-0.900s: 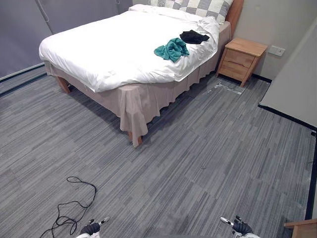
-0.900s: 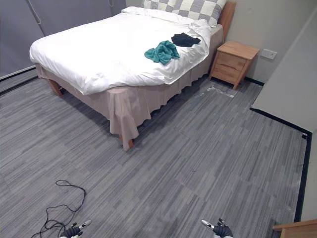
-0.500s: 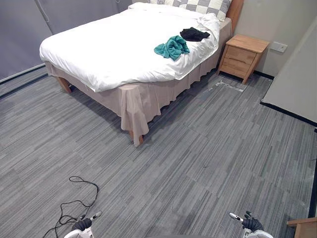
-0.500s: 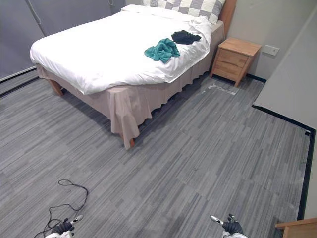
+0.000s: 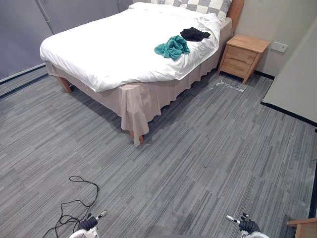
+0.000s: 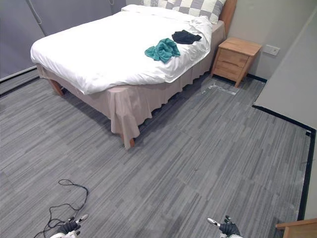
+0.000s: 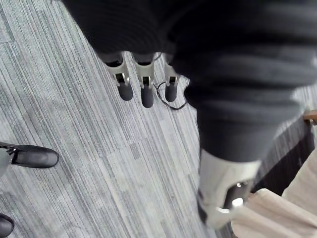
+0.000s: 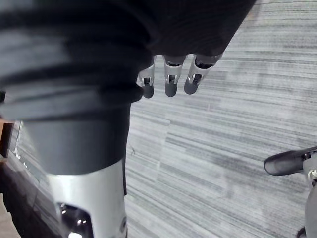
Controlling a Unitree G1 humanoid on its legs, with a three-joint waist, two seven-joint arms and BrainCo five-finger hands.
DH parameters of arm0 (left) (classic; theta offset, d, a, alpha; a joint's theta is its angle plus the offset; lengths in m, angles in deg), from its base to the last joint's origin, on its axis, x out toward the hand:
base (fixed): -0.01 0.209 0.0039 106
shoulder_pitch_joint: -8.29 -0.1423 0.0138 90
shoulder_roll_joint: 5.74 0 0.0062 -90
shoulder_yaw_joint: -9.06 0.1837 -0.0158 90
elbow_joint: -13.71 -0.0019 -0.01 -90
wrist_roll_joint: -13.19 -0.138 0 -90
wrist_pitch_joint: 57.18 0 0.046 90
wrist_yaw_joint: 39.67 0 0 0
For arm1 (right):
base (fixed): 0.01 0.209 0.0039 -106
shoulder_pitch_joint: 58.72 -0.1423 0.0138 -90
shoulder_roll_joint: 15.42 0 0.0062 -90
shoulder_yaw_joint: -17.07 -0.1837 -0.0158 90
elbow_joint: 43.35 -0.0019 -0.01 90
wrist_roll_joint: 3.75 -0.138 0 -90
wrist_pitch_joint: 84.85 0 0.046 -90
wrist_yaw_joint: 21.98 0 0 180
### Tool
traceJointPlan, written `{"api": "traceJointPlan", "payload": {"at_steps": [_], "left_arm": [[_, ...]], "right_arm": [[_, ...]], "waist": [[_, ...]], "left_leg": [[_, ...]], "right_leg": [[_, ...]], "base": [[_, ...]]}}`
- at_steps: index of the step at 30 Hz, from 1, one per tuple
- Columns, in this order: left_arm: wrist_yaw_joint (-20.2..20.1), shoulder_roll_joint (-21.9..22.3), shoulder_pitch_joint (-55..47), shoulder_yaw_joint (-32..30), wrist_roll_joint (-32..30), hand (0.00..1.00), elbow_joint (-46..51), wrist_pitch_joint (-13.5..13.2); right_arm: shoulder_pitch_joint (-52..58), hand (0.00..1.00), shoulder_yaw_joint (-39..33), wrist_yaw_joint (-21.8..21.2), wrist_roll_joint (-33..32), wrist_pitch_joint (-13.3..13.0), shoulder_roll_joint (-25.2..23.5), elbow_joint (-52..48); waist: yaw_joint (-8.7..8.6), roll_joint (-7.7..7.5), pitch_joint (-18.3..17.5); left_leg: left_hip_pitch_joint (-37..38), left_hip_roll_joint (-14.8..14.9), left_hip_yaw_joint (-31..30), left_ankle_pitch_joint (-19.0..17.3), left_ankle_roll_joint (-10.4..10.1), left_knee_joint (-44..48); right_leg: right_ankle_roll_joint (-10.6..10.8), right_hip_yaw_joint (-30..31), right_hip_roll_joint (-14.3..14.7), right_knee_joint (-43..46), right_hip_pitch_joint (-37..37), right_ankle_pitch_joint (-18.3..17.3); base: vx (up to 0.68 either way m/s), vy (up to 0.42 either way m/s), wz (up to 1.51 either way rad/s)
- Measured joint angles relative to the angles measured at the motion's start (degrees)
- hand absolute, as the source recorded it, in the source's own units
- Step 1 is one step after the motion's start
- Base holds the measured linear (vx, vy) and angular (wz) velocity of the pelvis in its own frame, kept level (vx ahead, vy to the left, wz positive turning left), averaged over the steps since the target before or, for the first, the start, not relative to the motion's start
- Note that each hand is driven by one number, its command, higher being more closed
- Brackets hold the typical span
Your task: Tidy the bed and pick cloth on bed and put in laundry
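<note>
A bed (image 5: 114,54) with a white duvet stands at the far left of the room. On its right side lie a crumpled teal cloth (image 5: 172,47) and, just beyond it, a black cloth (image 5: 193,34). Checked pillows (image 5: 198,6) sit at the head. My left hand (image 5: 90,224) hangs low at the bottom edge, far from the bed, fingers relaxed and holding nothing. My right hand (image 5: 245,226) hangs at the bottom right, likewise open and empty. Both wrist views look down on the grey floor past straight fingers (image 7: 142,84) and fingers (image 8: 171,79).
A wooden nightstand (image 5: 243,55) stands right of the bed by the wall. A beige bed skirt (image 5: 136,106) drapes to the floor at the near corner. Grey carpet floor (image 5: 198,158) spreads between me and the bed. A wooden furniture corner (image 5: 302,228) shows at the bottom right.
The view has shifted slightly, so the camera moved. Both hands sway a little at the bottom edge. The cloths on the bed lie as before.
</note>
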Motion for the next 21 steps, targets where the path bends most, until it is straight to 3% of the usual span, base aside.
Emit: {"api": "traceJointPlan", "payload": {"at_steps": [2, 5, 6, 7, 9, 11, 12, 13, 14, 16, 17, 18, 19, 20, 21], "left_arm": [[0.12, 0.2, -0.39, 0.3, 0.01, 0.0, 0.41, -0.03], [0.37, -0.08, 1.36, 4.27, 0.24, 0.0, 0.75, 0.36], [0.41, -0.17, 1.55, 4.94, 0.48, 0.0, 0.71, 0.55], [0.77, -0.7, 1.53, 6.26, 0.91, 0.0, 0.53, 0.59], [1.43, -0.99, 1.69, 6.66, 1.28, 0.0, 0.55, 0.62], [1.4, -1.08, 0.27, 6.02, 1.28, 0.0, 0.52, 0.65], [1.21, -1.52, 0.53, 5.96, 1.26, 0.0, 0.53, 0.44], [1.12, -1.75, 0.8, 5.96, 1.26, 0.0, 0.5, 0.3], [0.8, -2.08, 1.36, 5.9, 1.24, 0.0, 0.48, 0.07], [0.07, -2.1, 1.74, 4.22, 1.26, 0.0, 0.63, -0.03], [-0.01, -1.8, 1.8, 2.52, 1.24, 0.0, 0.92, 0.18], [0.0, -1.04, 1.86, 1.44, 1.21, 0.0, 1.54, 0.43], [-0.14, -0.25, 1.42, 1.46, 1.17, 0.0, 2.39, 0.55], [-0.23, 0.71, 1.28, 0.93, 1.15, 0.0, 3.05, 0.47], [-0.36, 1.45, 1.42, 0.25, 1.15, 0.0, 3.41, 0.37]], "right_arm": [[-1.15, 0.0, 1.21, 0.14, 1.49, 0.01, -0.24, -0.06], [-2.28, 0.0, 4.56, 0.79, 1.39, 0.17, -0.65, -0.12], [-2.63, 0.0, 5.36, 0.96, 1.36, 0.16, -0.74, -0.12], [-3.35, 0.0, 6.56, 1.39, 1.35, 0.16, -1.34, -0.12], [-2.4, 0.0, 6.76, 1.65, 1.28, 0.19, -2.46, 0.12], [-0.18, 0.0, 6.94, 1.53, 1.28, 0.11, -2.66, 0.2], [1.29, 0.0, 6.93, 1.26, 1.28, -0.05, -2.8, 0.15], [1.55, 0.0, 6.93, 1.13, 1.27, -0.22, -2.88, 0.14], [1.81, 0.0, 6.93, 0.96, 1.28, -0.53, -2.99, -0.03], [2.14, 0.0, 6.94, 0.82, 1.34, -0.57, -3.15, -0.69], [3.23, 0.0, 6.94, 0.77, 1.38, -0.45, -3.68, -2.62], [4.01, 0.0, 6.94, 0.72, 1.41, -0.33, -3.81, -3.85], [5.59, 0.0, 6.95, 0.38, 1.42, -0.24, -4.22, -6.38], [6.74, 0.0, 6.84, -0.17, 1.44, -0.15, -4.28, -7.73], [6.48, 0.0, 6.67, -0.31, 1.47, 0.09, -4.24, -7.97]], "waist": [[0.2, -0.58, 0.81], [0.31, -2.23, 3.35], [0.39, -2.32, 3.81], [0.43, -2.61, 5.04], [0.21, -2.8, 6.83], [0.04, -2.02, 7.18], [-0.36, -1.83, 7.18], [-0.52, -1.83, 7.18], [-0.5, -1.82, 7.18], [-0.45, -2.19, 7.45], [-0.43, -2.07, 7.97], [-0.66, -1.09, 8.14], [-1.47, 0.55, 6.83], [-1.59, 1.21, 5.98], [-1.59, 1.3, 5.88]], "left_leg": [[-0.96, -0.17, 0.99, -1.19, 0.68, 1.65], [-8.09, 0.28, 1.33, -8.93, 1.57, 14.39], [-8.64, 0.37, 1.44, -9.45, 1.73, 15.31], [-8.7, 0.58, 1.41, -10.32, 1.7, 16.89], [-6.69, 1.78, 1.31, -11.73, 1.34, 19.35], [-3.64, 3.85, 0.85, -12.29, 0.02, 19.21], [-2.69, 6.1, -0.3, -12.77, -1.37, 18.62], [-2.75, 6.82, -0.7, -12.91, -2.01, 18.41], [-2.74, 8.12, -1.12, -13.07, -3.59, 17.96], [-1.72, 9.66, -1.0, -14.56, -6.29, 18.01], [0.64, 11.2, -0.97, -16.6, -7.78, 18.21], [2.49, 13.57, -0.99, -17.91, -7.88, 18.01], [4.1, 15.76, -1.2, -18.79, -5.18, 16.39], [4.59, 16.71, -2.42, -17.45, -1.79, 18.45], [2.86, 17.7, -2.92, -16.23, -1.34, 22.79]], "right_leg": [[0.08, 0.86, -0.6, 5.31, -2.7, -2.7], [2.81, -0.59, -3.26, 21.7, -11.61, -7.24], [2.95, -1.37, -3.87, 25.72, -13.74, -7.23], [4.56, -3.0, -5.54, 35.58, -18.5, -6.12], [5.01, -4.44, -7.26, 46.61, -23.17, -6.19], [5.85, -5.27, -7.46, 44.09, -23.75, -8.0], [5.72, -5.68, -6.83, 32.08, -24.39, -6.91], [5.59, -5.79, -6.76, 27.28, -24.85, -5.41], [5.39, -5.46, -6.81, 16.72, -25.44, -0.64], [5.82, -2.86, -7.24, 5.71, -25.38, 5.88], [6.23, -3.14, -7.7, 7.04, -25.32, 9.17], [5.29, -4.35, -6.31, 11.31, -25.63, 10.1], [3.67, -6.42, -5.43, 18.73, -27.97, 7.42], [0.21, -7.85, -4.9, 23.68, -28.95, 3.16], [-0.78, -8.29, -4.56, 25.11, -29.04, 1.5]], "base": [[-0.04, -0.023, -0.17], [-0.1, -0.049, -0.14], [-0.05, -0.019, -0.12], [0.0, 0.0, 0.0], [0.15, -0.04, -0.01], [0.25, -0.109, 0.11], [0.26, -0.184, 0.34], [0.35, -0.28, 0.38], [0.27, -0.236, 0.18], [0.36, -0.335, 0.02], [0.46, -0.451, 0.0], [0.56, -0.548, 0.22], [0.52, -0.415, 0.4], [0.54, -0.399, 0.37], [0.53, -0.422, 0.1]]}}
